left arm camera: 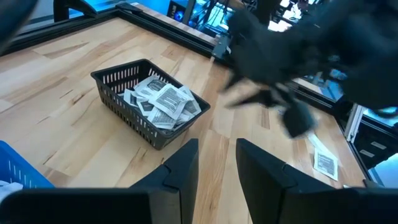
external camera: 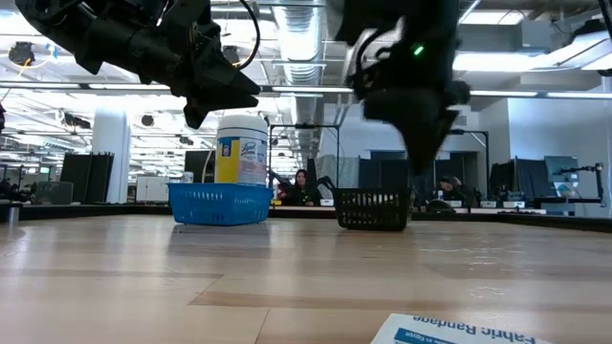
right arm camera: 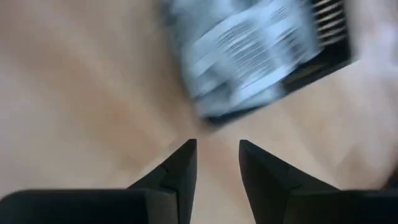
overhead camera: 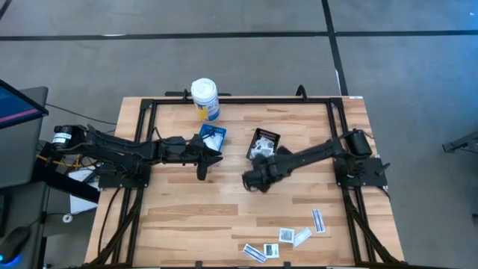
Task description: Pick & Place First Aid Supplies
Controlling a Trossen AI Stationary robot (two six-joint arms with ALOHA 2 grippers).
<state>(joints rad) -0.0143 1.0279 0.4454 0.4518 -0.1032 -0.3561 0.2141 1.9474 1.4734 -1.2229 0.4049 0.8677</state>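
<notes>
Several paper packets (overhead camera: 287, 237) are lying flat on the surface, well apart from both sets of jaws, while more are filling the black basket (left arm camera: 151, 106) just beside the right gripper (overhead camera: 252, 181). They are looking light, thin and floppy, likely needing a pinch along an edge. The right jaws are standing narrowly apart, holding nothing, the basket just ahead of them. The left gripper (left arm camera: 216, 163) is waiting near the blue basket (overhead camera: 213, 136), jaws narrowly parted and empty
</notes>
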